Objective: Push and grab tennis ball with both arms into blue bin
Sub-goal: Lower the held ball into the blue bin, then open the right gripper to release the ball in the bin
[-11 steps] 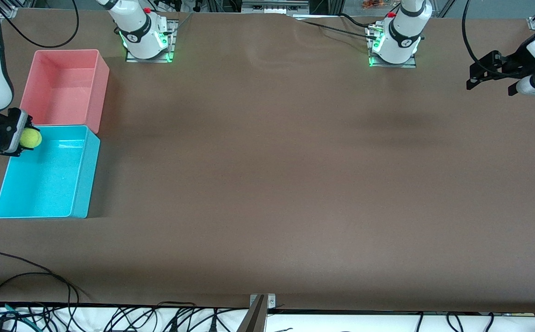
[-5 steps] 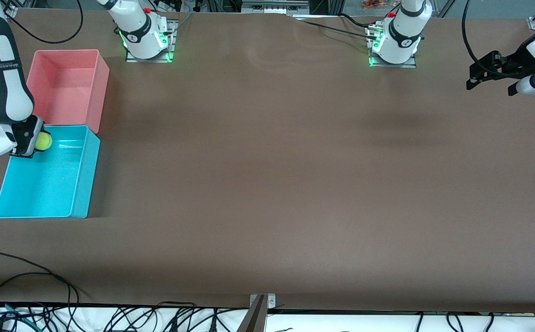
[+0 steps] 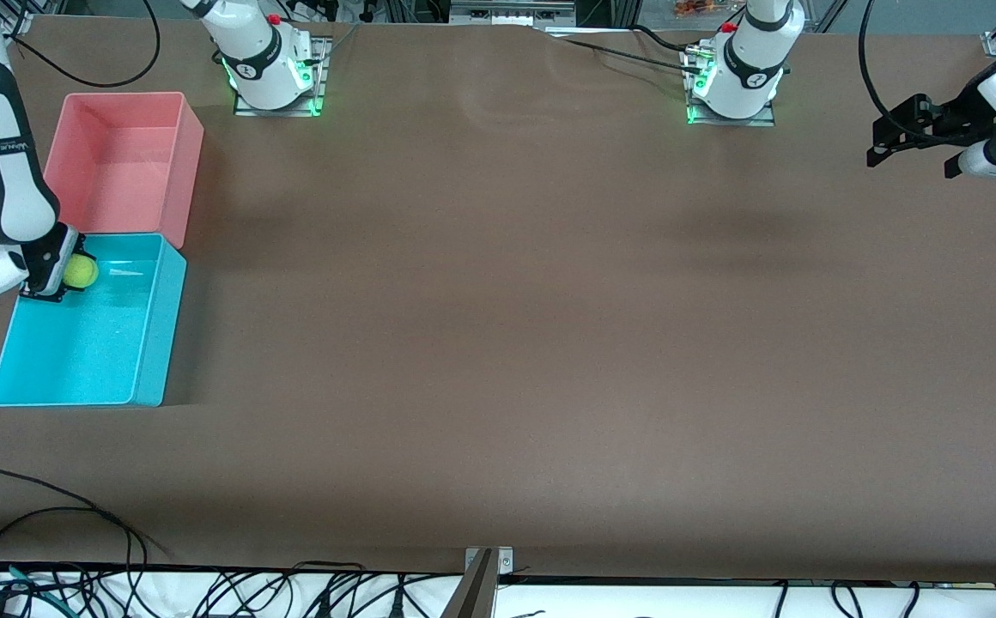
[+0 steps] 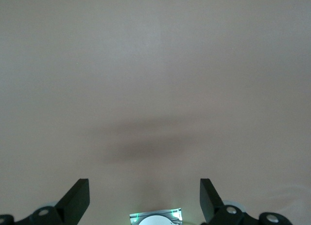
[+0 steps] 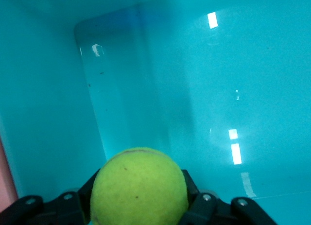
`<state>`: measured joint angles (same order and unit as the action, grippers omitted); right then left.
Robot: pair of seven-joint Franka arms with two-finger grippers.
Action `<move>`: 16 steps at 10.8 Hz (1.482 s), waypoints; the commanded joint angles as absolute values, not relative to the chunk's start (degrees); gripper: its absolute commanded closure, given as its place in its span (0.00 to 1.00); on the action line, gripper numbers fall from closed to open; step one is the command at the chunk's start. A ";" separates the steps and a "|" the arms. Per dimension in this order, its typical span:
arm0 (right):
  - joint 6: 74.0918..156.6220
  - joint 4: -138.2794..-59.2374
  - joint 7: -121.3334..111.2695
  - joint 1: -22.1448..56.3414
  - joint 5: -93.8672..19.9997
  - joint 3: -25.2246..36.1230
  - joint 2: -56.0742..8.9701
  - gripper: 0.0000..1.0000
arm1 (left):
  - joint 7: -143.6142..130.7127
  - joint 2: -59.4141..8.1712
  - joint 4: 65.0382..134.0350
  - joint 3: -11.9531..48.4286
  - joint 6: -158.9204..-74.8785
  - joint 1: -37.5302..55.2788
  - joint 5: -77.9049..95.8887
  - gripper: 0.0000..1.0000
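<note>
Holding the tennis ball [image 3: 81, 271] between clamped jaws, the right gripper [image 3: 58, 273] is seen inside the blue bin [image 3: 148, 343], at the corner nearest the pink bin [image 3: 191, 163] and farthest from the front camera. In the right wrist view the ball [image 5: 139, 187] is framed by cyan walls on all sides, so it is judged to be below the rim. The delivery step is taken to be in hand. Only a release is called for next: the jaws should be parted, then lifted straight up clear of the wall. The left gripper [image 3: 910, 133] is parked, waiting, over bare desk [image 3: 498, 343] at the left arm's end, its jaws spread wide and empty.
</note>
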<state>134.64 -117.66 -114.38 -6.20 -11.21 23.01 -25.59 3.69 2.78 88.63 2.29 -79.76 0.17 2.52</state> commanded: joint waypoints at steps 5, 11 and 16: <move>133.60 -113.38 -115.58 -6.33 -15.82 22.68 -29.53 0.00 | 3.52 2.02 86.40 2.28 -78.92 0.53 2.72 0.00; 112.62 -97.94 -108.22 -5.89 -16.52 22.68 -29.44 0.00 | 3.25 2.02 86.22 2.99 -78.93 0.53 2.90 0.00; 97.33 -86.25 -96.62 -3.70 -17.75 22.50 -28.92 0.00 | 3.16 2.11 86.22 3.43 -78.93 0.53 3.16 0.00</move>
